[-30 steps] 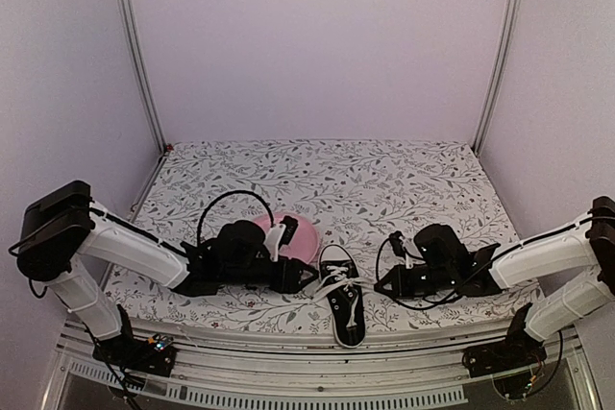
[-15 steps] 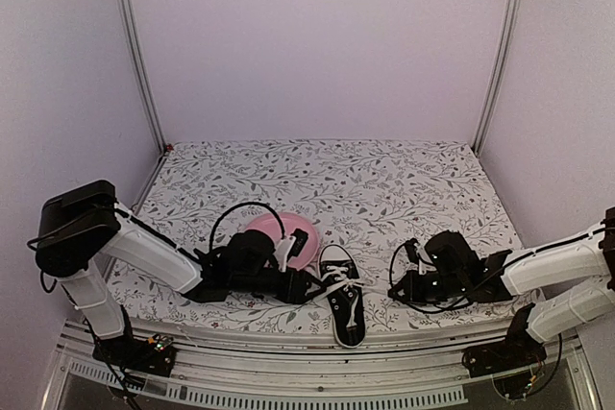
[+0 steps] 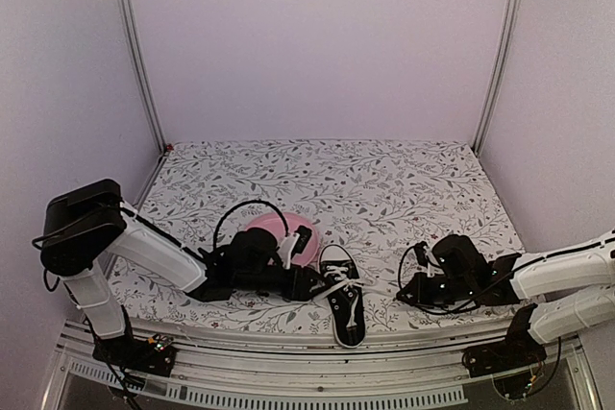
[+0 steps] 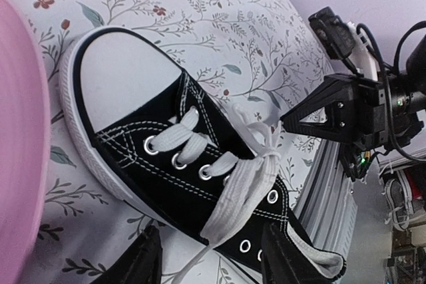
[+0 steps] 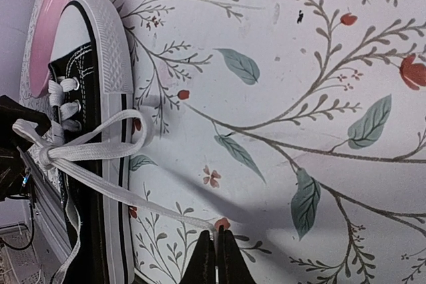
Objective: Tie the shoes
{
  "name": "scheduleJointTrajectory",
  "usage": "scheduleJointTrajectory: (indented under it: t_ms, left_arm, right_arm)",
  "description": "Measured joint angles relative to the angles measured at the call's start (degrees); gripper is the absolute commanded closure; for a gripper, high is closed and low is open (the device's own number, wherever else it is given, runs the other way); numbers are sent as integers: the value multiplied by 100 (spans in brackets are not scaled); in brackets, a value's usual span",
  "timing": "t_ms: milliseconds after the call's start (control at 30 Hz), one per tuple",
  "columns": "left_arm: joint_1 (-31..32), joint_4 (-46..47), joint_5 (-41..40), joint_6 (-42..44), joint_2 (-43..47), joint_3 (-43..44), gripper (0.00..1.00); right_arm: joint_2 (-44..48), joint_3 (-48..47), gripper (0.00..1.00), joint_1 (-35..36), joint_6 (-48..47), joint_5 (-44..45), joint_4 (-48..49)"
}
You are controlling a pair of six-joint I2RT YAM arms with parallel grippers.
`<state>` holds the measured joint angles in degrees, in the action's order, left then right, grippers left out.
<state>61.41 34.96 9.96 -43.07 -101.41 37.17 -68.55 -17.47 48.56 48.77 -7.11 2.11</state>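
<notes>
Sneaker [image 3: 342, 306] sits at near edge of tabletop [image 3: 384, 180] just beside pink plate [image 3: 309, 243], laces [image 4: 246, 164] tied in a bow, with loops out to both sides; right claw [image 5: 216, 247] pinches one lace end [image 5: 166, 214] stretched sideways, left claw [image 4: 212, 257] gapes open at shoe's side.

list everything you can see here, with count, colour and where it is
sneaker: one, black with white sole and toe cap, near table edge, between the arms
laces: one pair, white, knotted over the sneaker, one end stretched to the right
plate: one, pink, left of the sneaker's toe, partly hidden by the left arm
tablecloth: one, white with floral print, covering the table
left claw: one, black, open, at the sneaker's left side
right claw: one, black, shut on one end of the laces, right of the sneaker
</notes>
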Motion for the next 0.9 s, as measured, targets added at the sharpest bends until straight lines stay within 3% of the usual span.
scheduleJointTrajectory:
  t_ms: [100, 233, 367, 600, 900]
  left_arm:
    - [0, 37, 9, 2, -24, 31, 56]
    - [-2, 52, 9, 0, -68, 57, 61]
    - [-2, 92, 2, 7, -98, 63, 66]
    - [-2, 164, -4, -9, -142, 98, 76]
    - [-2, 164, -28, -39, -151, 98, 89]
  right_arm:
    - [96, 44, 91, -31, 33, 24, -81]
    - [153, 52, 59, -55, -9, 13, -151]
    - [413, 52, 41, -107, -170, 13, -273]
    - [667, -116, 39, -378, -450, -57, -326]
    - [-503, -708, 45, -411, -994, -413, 361]
